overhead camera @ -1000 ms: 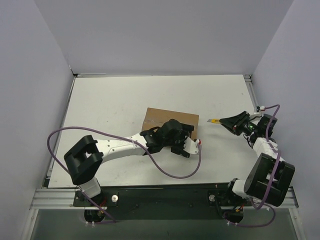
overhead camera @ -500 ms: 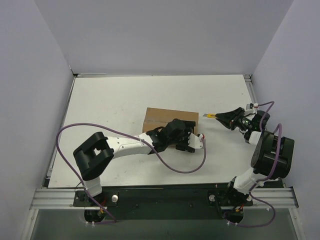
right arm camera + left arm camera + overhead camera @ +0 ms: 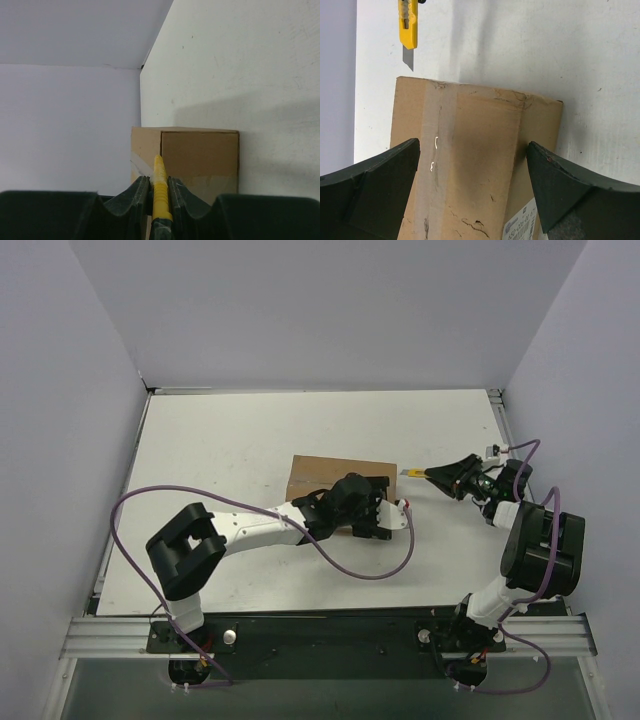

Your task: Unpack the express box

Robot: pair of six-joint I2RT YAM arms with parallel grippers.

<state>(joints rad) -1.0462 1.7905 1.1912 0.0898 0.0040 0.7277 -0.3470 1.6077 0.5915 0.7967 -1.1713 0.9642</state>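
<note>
The express box (image 3: 325, 474) is a brown carton with a taped centre seam, lying shut mid-table. My left gripper (image 3: 377, 517) is open over its near right end. In the left wrist view the box (image 3: 480, 150) lies between the two dark fingers (image 3: 375, 185), which stand wide apart, one at each side. My right gripper (image 3: 452, 476) is shut on a yellow utility knife (image 3: 416, 473) that points left at the box's right end, a short gap away. In the right wrist view the knife (image 3: 160, 187) sits between the pads, with the box (image 3: 200, 150) ahead.
The knife's blade (image 3: 408, 57) shows just beyond the box's end in the left wrist view. A white label (image 3: 522, 225) is on the box's side. Purple cables trail from both arms. Lilac walls close the table (image 3: 220, 440) on three sides.
My left gripper has moved back a little over the box's end. My right gripper has carried the knife back and left, nearer the box.
</note>
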